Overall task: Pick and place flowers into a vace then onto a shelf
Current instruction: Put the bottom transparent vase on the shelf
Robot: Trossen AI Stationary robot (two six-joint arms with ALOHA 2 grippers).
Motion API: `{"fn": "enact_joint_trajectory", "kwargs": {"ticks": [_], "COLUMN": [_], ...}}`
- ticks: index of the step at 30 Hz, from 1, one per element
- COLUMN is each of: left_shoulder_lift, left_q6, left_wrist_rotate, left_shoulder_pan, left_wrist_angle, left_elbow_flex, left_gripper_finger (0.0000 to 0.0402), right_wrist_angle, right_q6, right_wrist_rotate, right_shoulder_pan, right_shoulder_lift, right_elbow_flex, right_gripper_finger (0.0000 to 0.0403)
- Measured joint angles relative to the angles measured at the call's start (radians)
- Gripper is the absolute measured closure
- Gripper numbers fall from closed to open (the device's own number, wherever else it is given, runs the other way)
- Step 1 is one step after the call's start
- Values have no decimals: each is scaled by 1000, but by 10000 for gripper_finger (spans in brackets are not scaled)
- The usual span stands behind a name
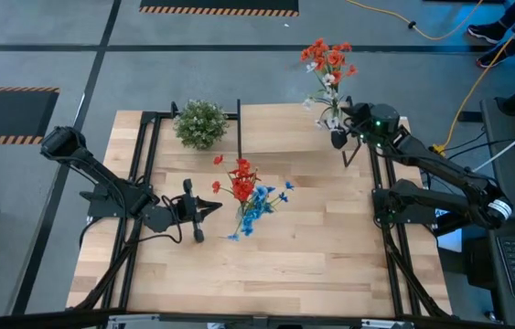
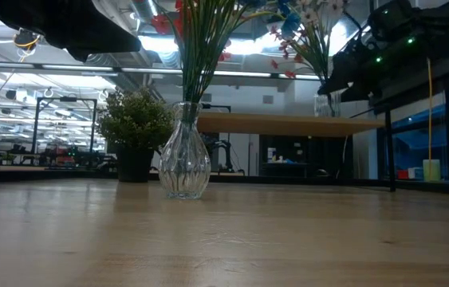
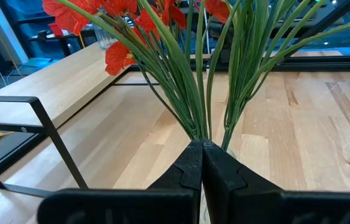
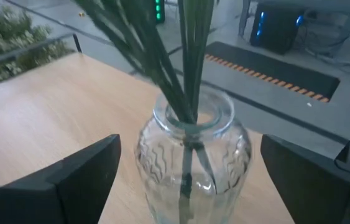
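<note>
**Two vases of flowers, one on the shelf, one mid-table**

In the high view a bunch of red and blue flowers (image 1: 250, 194) sits at the centre of the frame, standing in a clear ribbed glass vase (image 2: 185, 161) that rests upright on the wooden tabletop (image 1: 312, 256). The low view shows their green stems fanning up out of its narrow neck. A second bunch, red-orange and pale flowers (image 1: 327, 68), appears in the upper right of the high view, in a second glass vase (image 4: 192, 163) that stands on the light-wood shelf (image 2: 288, 124); in the low view this vase sits toward the shelf's right end.

The right gripper (image 1: 340, 128) is at that second vase, upper right in the high view. Its wrist view shows both dark fingers (image 4: 78, 177) spread wide on either side of the glass, apart from it, with stems rising from the vase mouth between them.

The left gripper (image 1: 204, 213) lies left of centre in the high view, just beside the middle bunch. In its wrist view the fingers (image 3: 190, 171) are pressed together, tips meeting with nothing between them, right before the stems.

A bushy potted plant (image 1: 201, 122) stands at the upper left of the table, well apart from both vases.
</note>
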Motion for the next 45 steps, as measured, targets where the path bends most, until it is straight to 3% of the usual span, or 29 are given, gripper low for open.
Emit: {"fn": "enact_joint_trajectory", "kwargs": {"ticks": [8,16,31,45], "left_shoulder_lift": [0,0,0,0], "left_q6": [0,1,-4,-16], "left_wrist_rotate": [0,0,53,106], "left_shoulder_pan": [0,0,-3,-3], "left_wrist_angle": [0,0,-86,-89], "left_elbow_flex": [0,0,0,0], "left_gripper_finger": [400,400,400,400], "right_wrist_angle": [-90,-185,-237,-198], "right_q6": [5,63,111,106], "right_wrist_rotate": [-6,-115,-121,-164], "right_shoulder_pan": [7,90,224,318], "right_shoulder_lift": [-133,-213,-214,-201], "right_elbow_flex": [0,0,0,-113], "right_gripper_finger": [14,14,14,25]}}
